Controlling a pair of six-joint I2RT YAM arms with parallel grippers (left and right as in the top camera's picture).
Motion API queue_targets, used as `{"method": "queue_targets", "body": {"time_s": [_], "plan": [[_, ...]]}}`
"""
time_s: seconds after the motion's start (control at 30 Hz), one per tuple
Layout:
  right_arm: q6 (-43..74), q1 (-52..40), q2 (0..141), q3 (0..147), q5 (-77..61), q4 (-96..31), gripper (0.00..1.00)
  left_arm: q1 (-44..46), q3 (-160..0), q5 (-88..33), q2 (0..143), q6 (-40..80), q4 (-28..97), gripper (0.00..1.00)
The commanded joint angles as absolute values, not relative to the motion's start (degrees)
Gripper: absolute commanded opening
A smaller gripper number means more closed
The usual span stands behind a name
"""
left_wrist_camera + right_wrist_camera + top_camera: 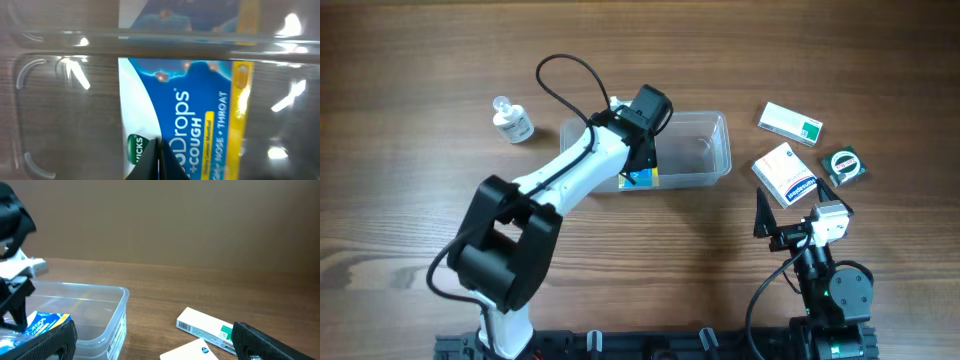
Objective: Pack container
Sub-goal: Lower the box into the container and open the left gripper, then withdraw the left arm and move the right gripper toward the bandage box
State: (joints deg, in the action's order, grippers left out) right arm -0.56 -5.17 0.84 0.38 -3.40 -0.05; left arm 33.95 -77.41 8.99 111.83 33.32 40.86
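Observation:
The clear plastic container (718, 128) stands at the table's middle. My left gripper (642, 163) reaches into its left part and is shut, with its tips at a blue and yellow cough-drops bag (643, 179) that lies against the front wall. In the left wrist view the closed fingertips (161, 159) sit on the bag's face (190, 115), with the container's wall (50, 75) around it. My right gripper (788, 226) is open and empty at the front right, apart from the container (117, 311). The right wrist view also shows the bag (47, 320) at its lower left, in the container.
A white box with a green mark (790, 122) (207, 326), a white box with blue print (785, 172) and a small green round packet (845, 165) lie right of the container. A small clear bottle (512, 122) stands at the back left.

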Motion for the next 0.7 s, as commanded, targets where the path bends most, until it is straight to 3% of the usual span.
{"method": "queue_targets", "body": {"time_s": [0.0, 0.3, 0.43, 0.5, 0.53, 0.57, 0.6, 0.67], "plan": [[-1.1, -5.1, 0.5, 0.3, -3.9, 0.1, 1.00, 33.8, -76.9, 10.0, 114.1, 33.4, 40.9, 0.04], [-1.1, -5.1, 0.5, 0.3, -3.9, 0.1, 1.00, 33.8, -81.8, 10.0, 107.4, 33.2, 45.4, 0.04], [-1.1, -5.1, 0.5, 0.3, -3.9, 0.1, 1.00, 32.6, -84.2, 10.2, 99.8, 33.2, 46.2, 0.11], [-1.1, -5.1, 0.5, 0.3, -3.9, 0.1, 1.00, 29.9, -84.3, 10.2, 94.6, 33.2, 47.4, 0.26], [-1.1, -5.1, 0.5, 0.3, -3.9, 0.1, 1.00, 27.6, -84.3, 10.7, 91.9, 33.2, 49.4, 0.51], [-1.1, -5.1, 0.5, 0.3, -3.9, 0.1, 1.00, 25.7, -84.3, 11.3, 90.1, 33.2, 51.3, 0.69], [-1.1, -5.1, 0.5, 0.3, -3.9, 0.1, 1.00, 23.5, -84.3, 11.8, 88.5, 33.2, 53.1, 0.99], [-1.1, -5.1, 0.5, 0.3, -3.9, 0.1, 1.00, 16.7, -84.3, 12.1, 84.6, 33.2, 57.4, 1.00]]}}
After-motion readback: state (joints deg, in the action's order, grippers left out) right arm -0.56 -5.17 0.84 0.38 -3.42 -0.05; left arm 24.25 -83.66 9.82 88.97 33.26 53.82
